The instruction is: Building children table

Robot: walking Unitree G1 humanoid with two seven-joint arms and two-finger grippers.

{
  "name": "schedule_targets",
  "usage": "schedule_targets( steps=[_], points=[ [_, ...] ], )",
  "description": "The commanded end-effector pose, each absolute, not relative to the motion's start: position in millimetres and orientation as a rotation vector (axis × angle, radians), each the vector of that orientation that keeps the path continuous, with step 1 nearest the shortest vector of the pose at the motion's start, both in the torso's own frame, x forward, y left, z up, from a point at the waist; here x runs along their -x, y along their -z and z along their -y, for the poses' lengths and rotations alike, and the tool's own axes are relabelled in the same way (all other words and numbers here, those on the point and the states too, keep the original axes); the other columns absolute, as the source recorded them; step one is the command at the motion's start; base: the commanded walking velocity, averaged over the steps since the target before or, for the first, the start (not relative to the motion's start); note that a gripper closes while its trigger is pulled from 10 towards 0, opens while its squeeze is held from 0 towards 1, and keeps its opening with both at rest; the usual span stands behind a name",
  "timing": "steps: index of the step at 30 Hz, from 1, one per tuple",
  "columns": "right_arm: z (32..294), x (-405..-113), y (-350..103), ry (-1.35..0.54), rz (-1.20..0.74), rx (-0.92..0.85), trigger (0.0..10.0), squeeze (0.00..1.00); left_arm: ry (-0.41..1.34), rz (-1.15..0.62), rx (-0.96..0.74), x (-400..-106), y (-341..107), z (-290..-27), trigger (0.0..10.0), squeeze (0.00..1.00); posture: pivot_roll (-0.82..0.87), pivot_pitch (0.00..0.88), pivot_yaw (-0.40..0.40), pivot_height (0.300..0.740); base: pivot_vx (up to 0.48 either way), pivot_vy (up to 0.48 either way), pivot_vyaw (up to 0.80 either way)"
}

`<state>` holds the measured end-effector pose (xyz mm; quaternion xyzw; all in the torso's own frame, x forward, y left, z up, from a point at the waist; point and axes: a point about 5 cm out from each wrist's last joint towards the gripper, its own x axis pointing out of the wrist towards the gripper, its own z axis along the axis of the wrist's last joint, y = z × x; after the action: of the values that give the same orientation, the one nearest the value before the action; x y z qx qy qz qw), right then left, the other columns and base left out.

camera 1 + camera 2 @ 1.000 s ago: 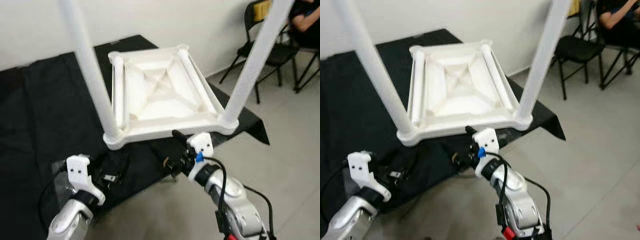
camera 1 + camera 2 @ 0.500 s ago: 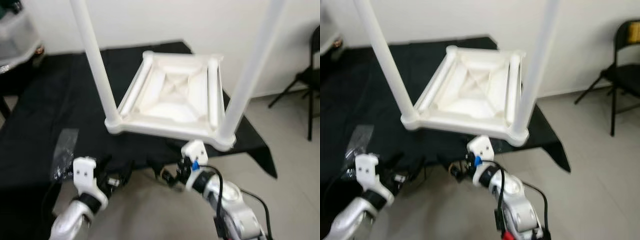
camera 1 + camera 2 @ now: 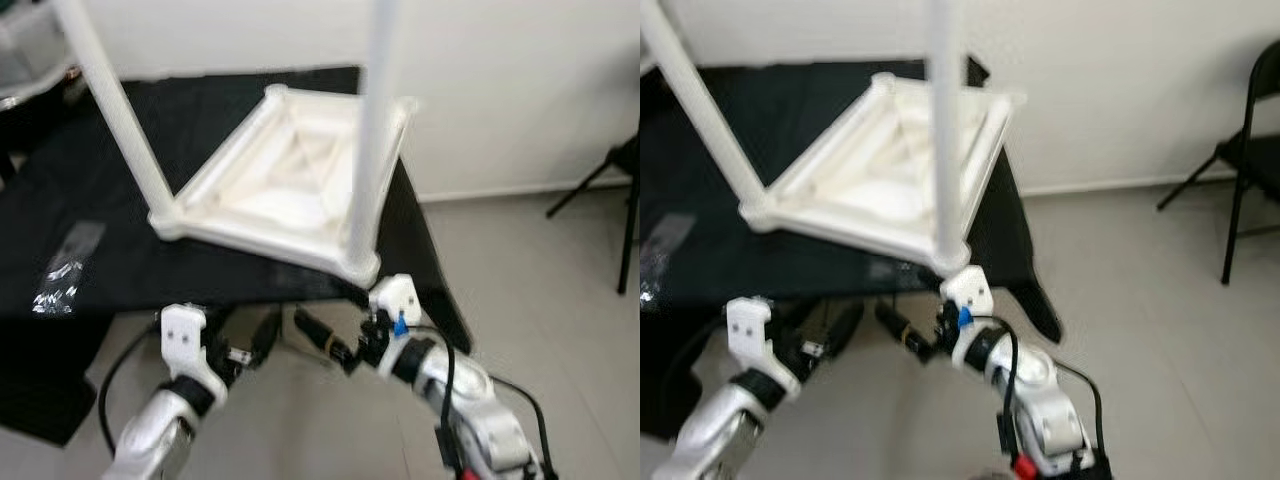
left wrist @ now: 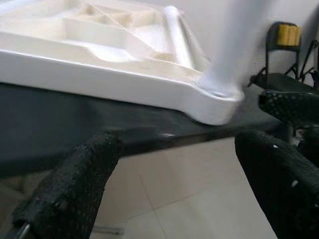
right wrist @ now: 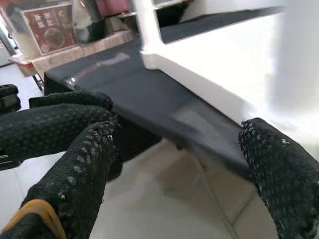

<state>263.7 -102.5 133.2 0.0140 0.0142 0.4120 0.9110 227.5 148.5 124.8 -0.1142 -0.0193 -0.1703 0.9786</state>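
Left eye view: the white children's table [image 3: 290, 185] lies upside down in the upper centre on a black-draped table [image 3: 110, 190], two legs [image 3: 365, 140] rising. Low in frame, the left gripper [image 3: 262, 340] and right gripper [image 3: 318, 335] hover under its near edge. A small plastic bag [image 3: 65, 270] lies at left.

Left wrist view: fingers [image 4: 65, 194] spread wide, holding nothing.

Right wrist view: fingers [image 5: 279, 179] likewise wide apart.

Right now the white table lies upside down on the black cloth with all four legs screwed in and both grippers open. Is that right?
Not quite: only two legs stand on the white table, as the left eye view shows. It does lie upside down on the black cloth, with the left gripper and right gripper open.
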Motion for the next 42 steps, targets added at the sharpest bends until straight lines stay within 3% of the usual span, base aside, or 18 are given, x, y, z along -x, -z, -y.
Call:
schedule_targets(
  steps=[1,13,19,31,42],
  points=[
    [100.8,-262.8,-132.9,-0.870,-0.038,-0.036,10.0,0.00,0.334,0.025,0.220,-226.2,-122.3,-151.2,10.0,0.00,0.00,0.146,0.031,0.740,0.000,-0.469,0.00],
    [104.1,-264.8,-133.5,-0.852,-0.033,-0.020,10.0,0.00,0.190,0.003,0.244,-228.3,-114.6,-167.7,10.0,0.00,0.00,0.150,0.033,0.740,0.000,-0.469,0.00],
    [117.8,-271.7,-131.0,-0.771,-0.037,0.038,10.0,0.00,0.107,-0.026,0.231,-224.2,-109.4,-174.9,10.0,0.00,-0.01,0.154,0.036,0.740,0.000,-0.469,0.78],
    [118.1,-271.8,-128.5,-0.785,-0.052,0.054,10.0,0.00,0.115,-0.011,0.247,-227.4,-111.0,-172.3,10.0,0.00,-0.01,0.159,0.030,0.740,0.000,-0.417,0.78],
    [121.7,-271.8,-126.6,-0.764,-0.059,0.037,10.0,0.00,0.122,-0.008,0.240,-226.9,-111.6,-170.0,10.0,0.00,-0.01,0.165,0.024,0.740,0.000,0.000,0.78]
  ],
)
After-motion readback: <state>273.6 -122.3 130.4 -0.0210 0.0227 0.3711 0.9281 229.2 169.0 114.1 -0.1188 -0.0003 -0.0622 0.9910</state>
